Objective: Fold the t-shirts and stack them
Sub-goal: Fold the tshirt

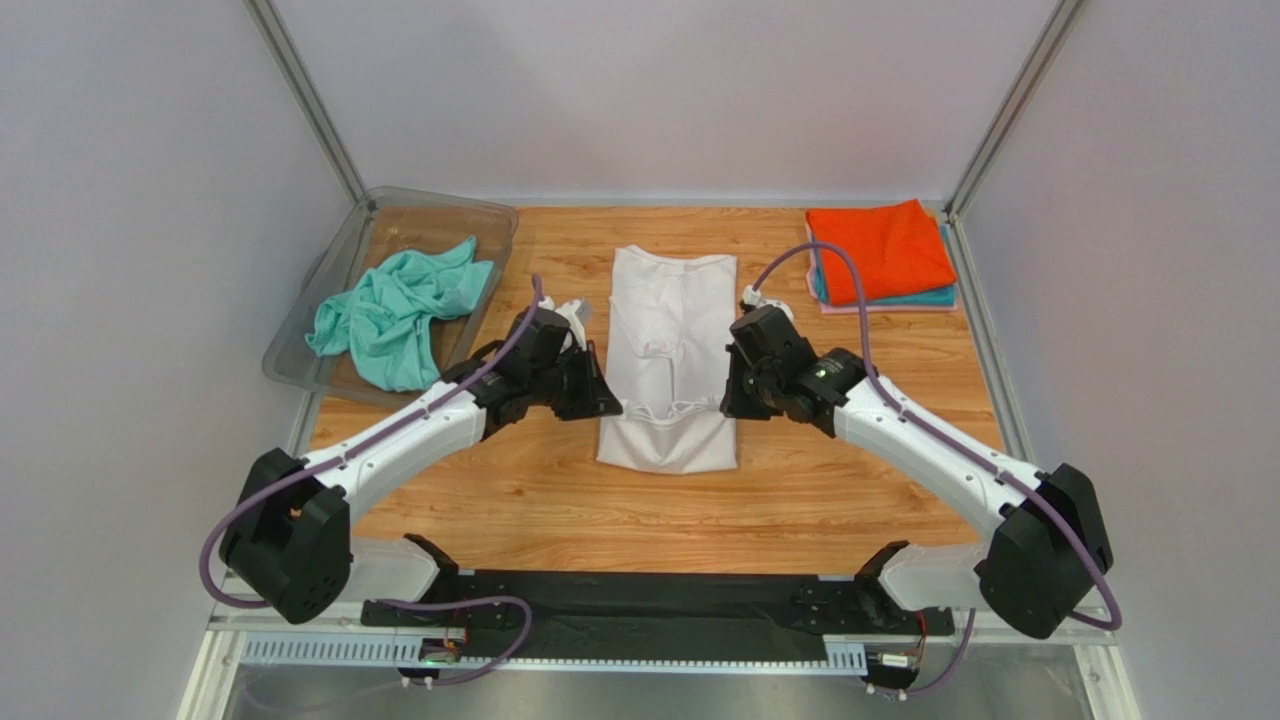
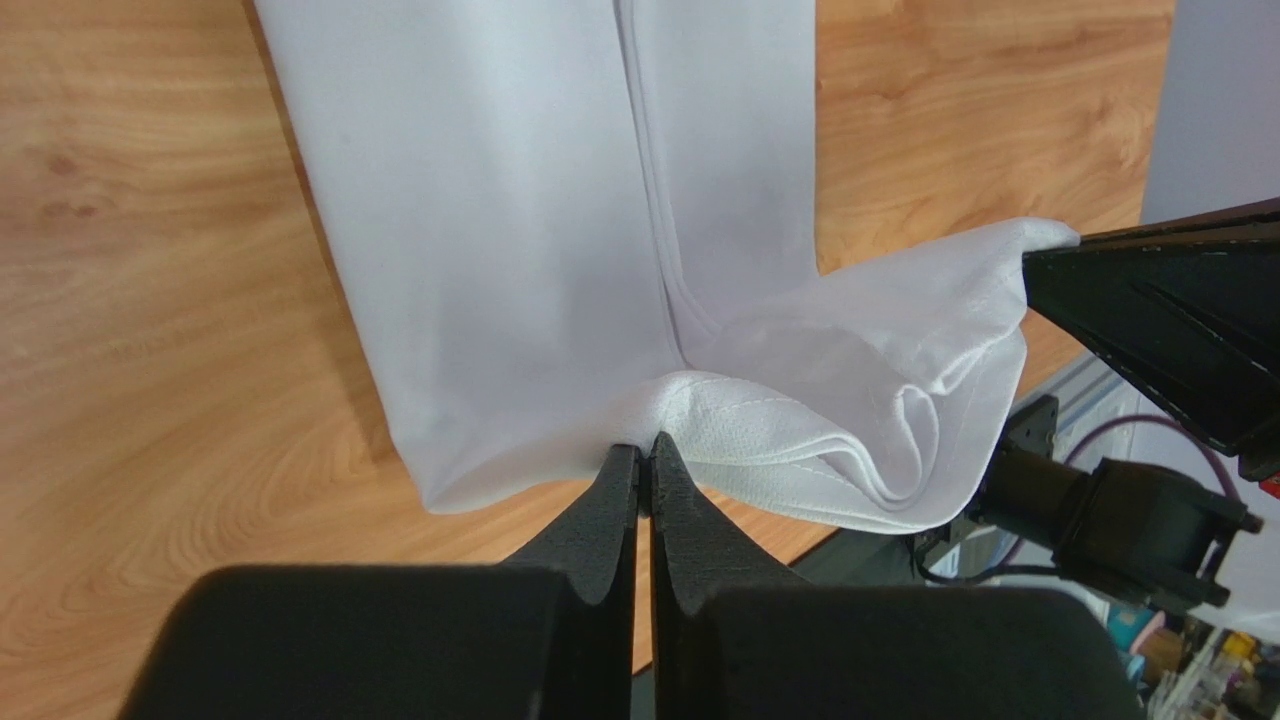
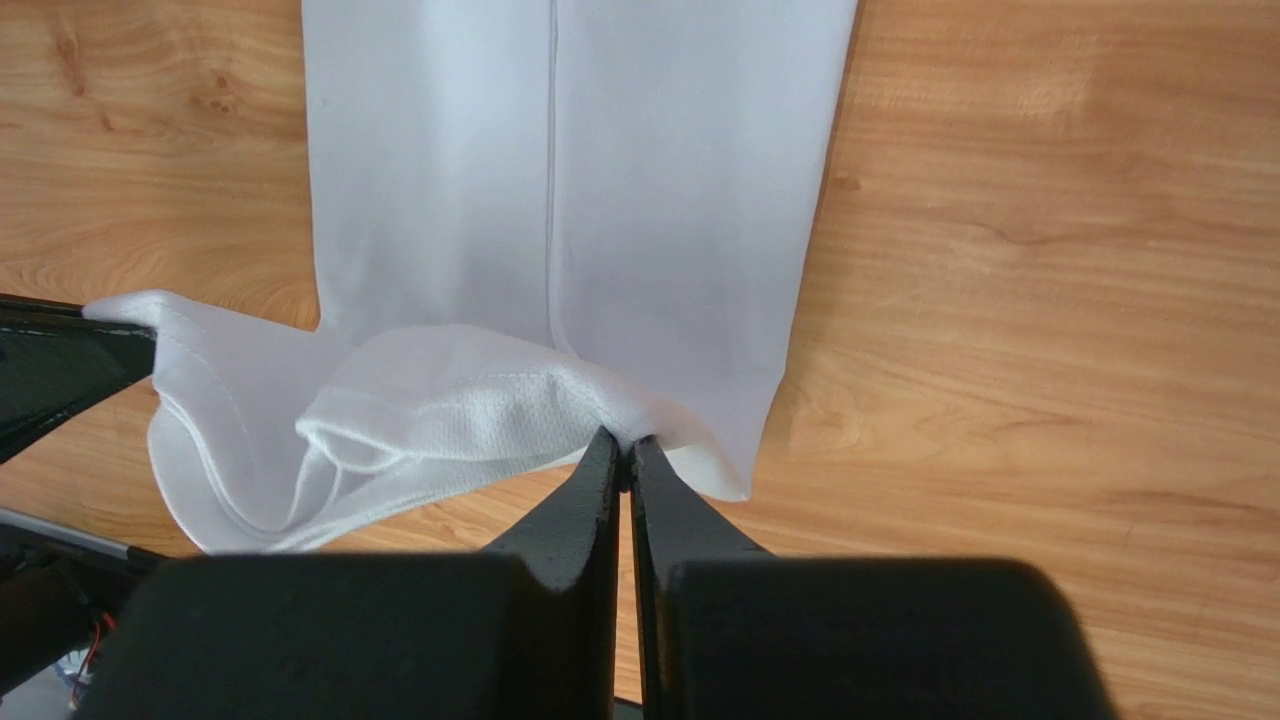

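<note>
A white t-shirt (image 1: pixel 672 323) lies as a long folded strip down the middle of the wooden table. Its near end is raised off the wood and sags between my two grippers. My left gripper (image 2: pixel 643 450) is shut on the stitched edge at the strip's left corner (image 1: pixel 601 398). On the opposite corner (image 1: pixel 736 393) my right gripper (image 3: pixel 622 443) pinches the same edge. The white t-shirt (image 2: pixel 526 225) (image 3: pixel 631 180) runs flat away from both wrists. A mint-green t-shirt (image 1: pixel 394 311) is crumpled in the tray. An orange t-shirt (image 1: pixel 881 248) tops a folded stack, a teal one (image 1: pixel 909 300) under it.
The clear plastic tray (image 1: pixel 451 222) stands at the back left, against the left wall. The folded stack sits in the back right corner. Grey walls and metal frame posts close the table on three sides. Bare wood (image 1: pixel 842 495) shows in front of the white shirt.
</note>
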